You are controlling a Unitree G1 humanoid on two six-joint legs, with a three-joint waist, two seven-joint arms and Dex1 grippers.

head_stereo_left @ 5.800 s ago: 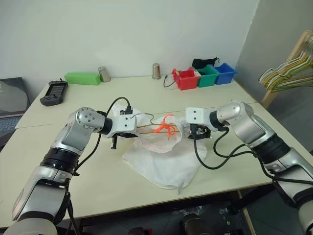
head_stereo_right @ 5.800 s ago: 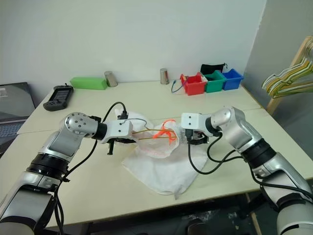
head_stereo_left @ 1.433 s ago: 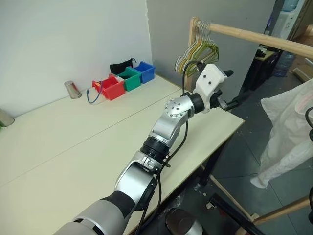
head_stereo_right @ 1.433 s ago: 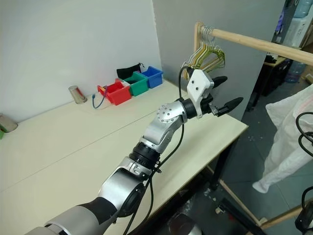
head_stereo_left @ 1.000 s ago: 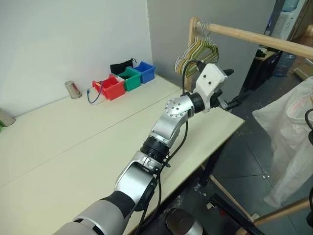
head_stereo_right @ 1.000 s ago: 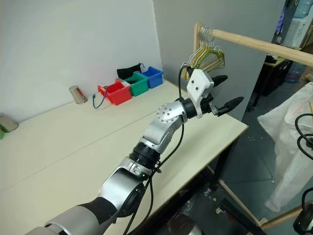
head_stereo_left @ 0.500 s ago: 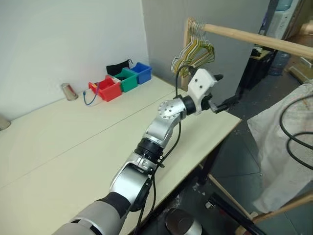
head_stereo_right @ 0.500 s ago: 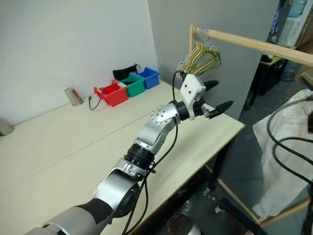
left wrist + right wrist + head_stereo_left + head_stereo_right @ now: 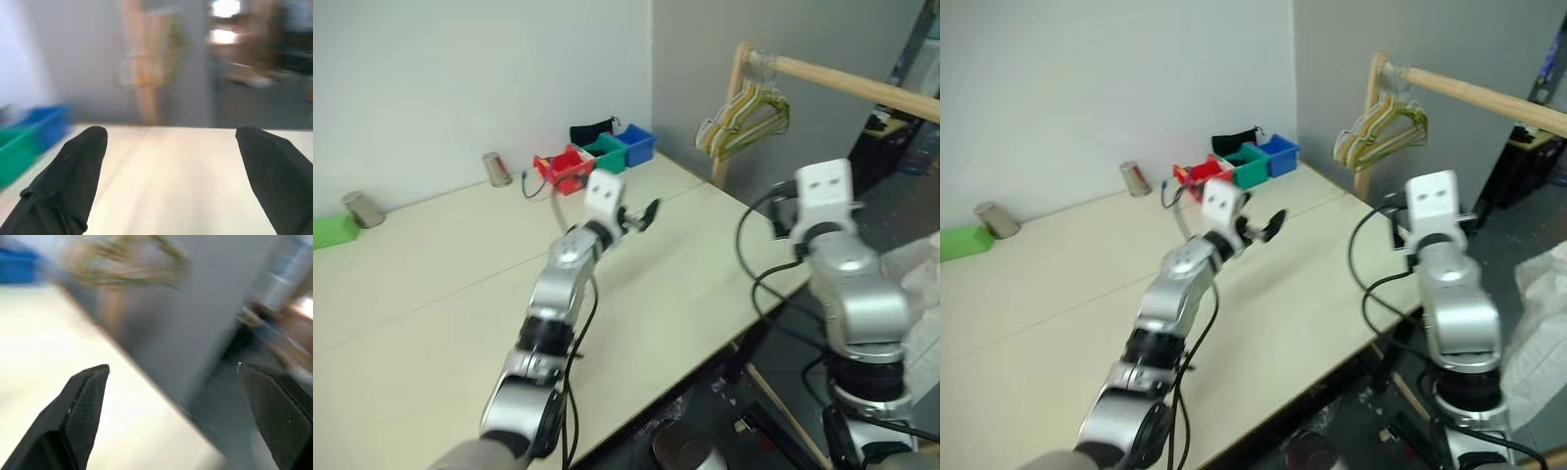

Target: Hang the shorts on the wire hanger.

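Observation:
The white shorts (image 9: 1540, 331) hang low at the far right edge, past the table's corner and apart from both grippers. The wire hanger is out of view. My left gripper (image 9: 641, 214) reaches forward over the cream table (image 9: 431, 294), a little short of the coloured bins; its black fingers (image 9: 73, 171) stand wide apart with nothing between them. My right gripper (image 9: 171, 368) is open and empty too, held above the table's right edge. Its white wrist block (image 9: 825, 185) faces the wooden rail.
A wooden rail (image 9: 847, 80) on a post carries a bunch of pale green, yellow and white hangers (image 9: 746, 110). Red, green and blue bins (image 9: 597, 155) line the back of the table by the wall. Two metal cups (image 9: 492, 168) (image 9: 358, 209) and a green box (image 9: 327, 231) stand further left.
The view has swung left toward the table. My left gripper has moved from beside the rail to over the table. My right arm has come in from the right, away from the shorts.

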